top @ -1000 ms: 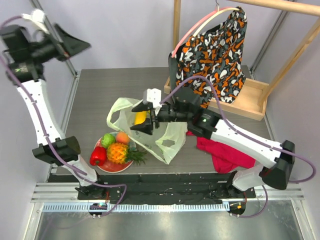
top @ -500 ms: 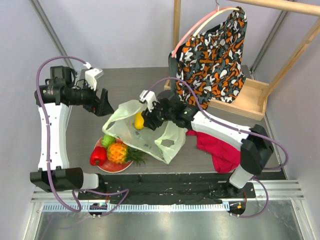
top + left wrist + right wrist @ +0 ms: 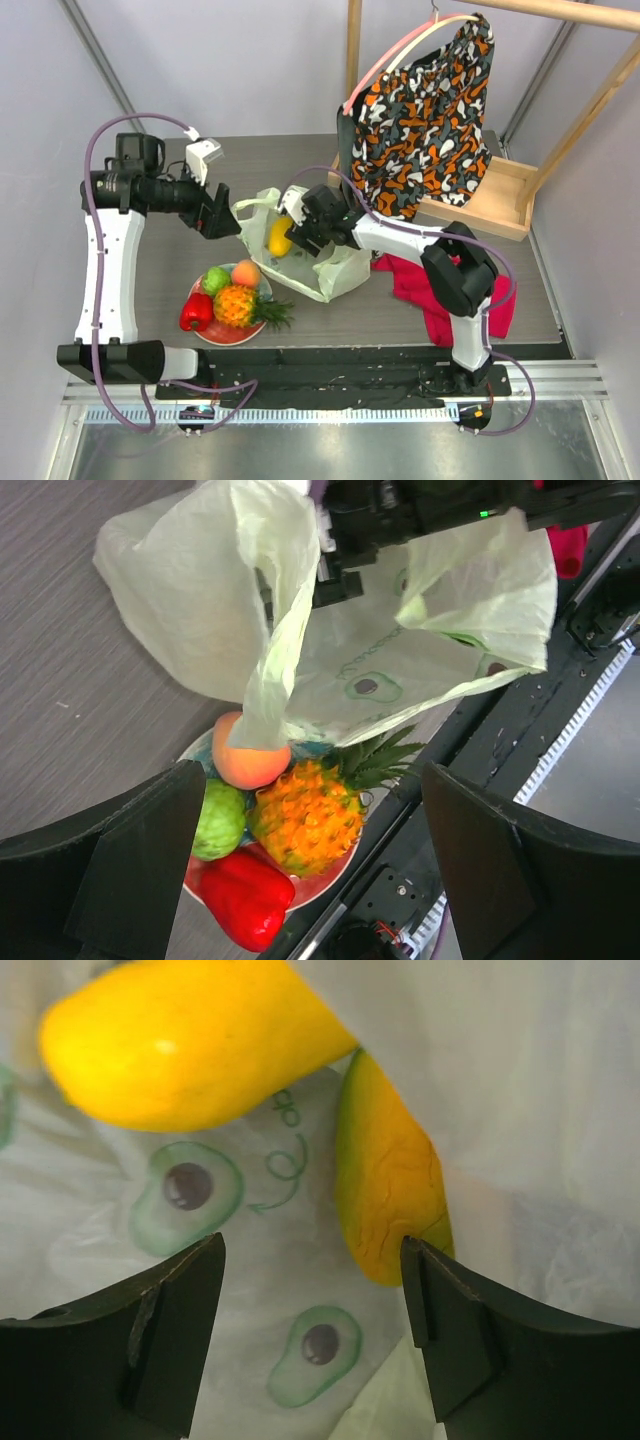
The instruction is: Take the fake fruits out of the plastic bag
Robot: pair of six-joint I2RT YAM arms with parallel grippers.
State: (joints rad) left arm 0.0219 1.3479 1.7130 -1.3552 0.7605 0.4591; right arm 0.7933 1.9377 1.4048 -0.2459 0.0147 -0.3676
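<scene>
Here, my right gripper (image 3: 312, 1250), jaws parted, sits inside the plastic bag (image 3: 520, 1060) mid-table to pinch a mango (image 3: 390, 1190); left gripper (image 3: 312, 780) likewise spread, empty.

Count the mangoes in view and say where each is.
2. Both lie inside the plastic bag, just ahead of the right gripper: a bright yellow mango and a yellow-orange mango beside it. Folds may hide more.

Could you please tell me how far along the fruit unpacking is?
Done: the pineapple, peach, green fruit and red piece lie on the plate. In hand: the right tool is open inside the bag over two mangoes, gripping neither; the left tool is open beside the bag. Left: both mangoes.
</scene>
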